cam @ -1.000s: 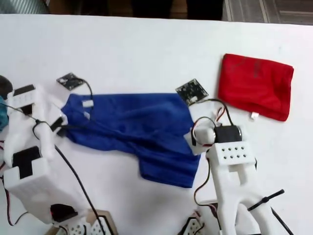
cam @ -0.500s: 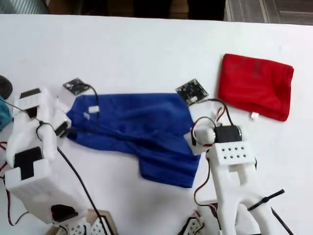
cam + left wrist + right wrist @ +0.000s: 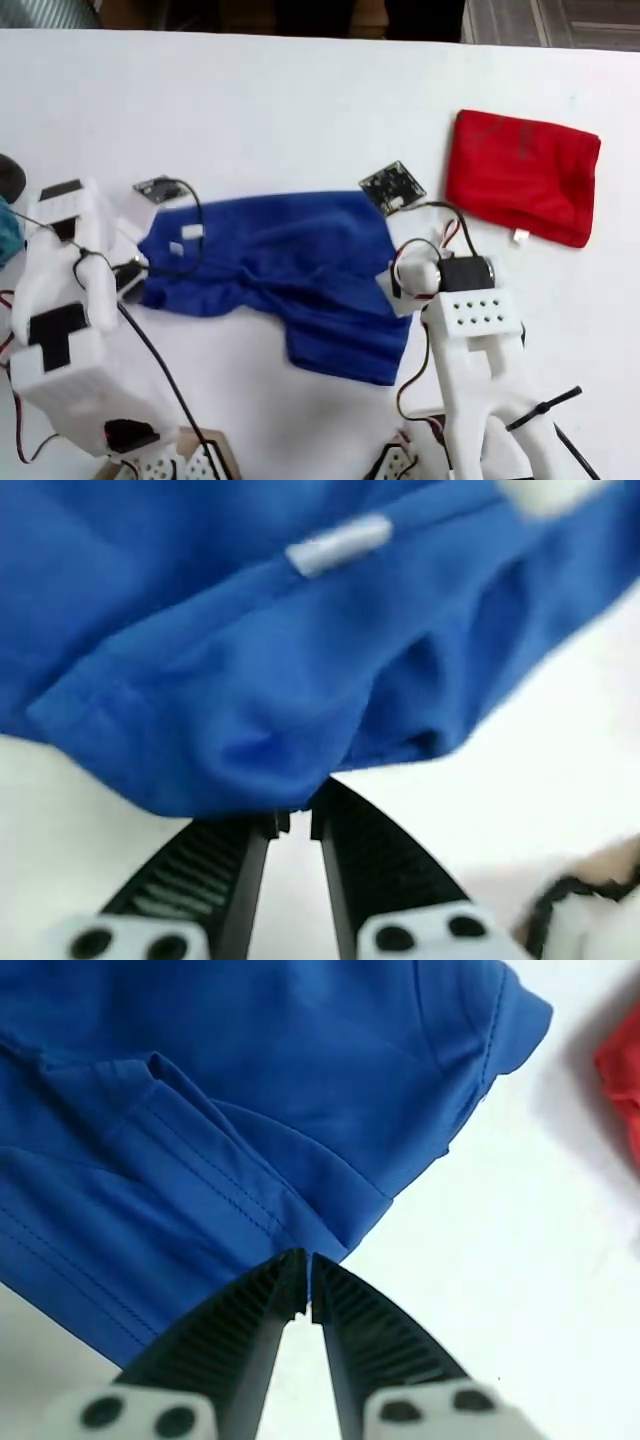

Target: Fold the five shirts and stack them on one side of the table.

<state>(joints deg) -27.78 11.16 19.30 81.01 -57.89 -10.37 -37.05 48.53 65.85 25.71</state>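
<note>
The left gripper [image 3: 298, 822], pinching the blue shirt [image 3: 290, 262], drags its edge inward; the right gripper [image 3: 307, 1285] stays clamped on the opposite edge.

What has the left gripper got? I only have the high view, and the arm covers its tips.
Observer: In the left wrist view, the left gripper is shut on a bunched fold at the edge of the blue shirt. The cloth puckers right at the tips.
Operator: And the right one? Same problem, the arm is over it.
Observer: In the right wrist view, the right gripper is also shut. Its tips meet the blue shirt at its stitched hem, where a fold overlaps the edge.
</note>
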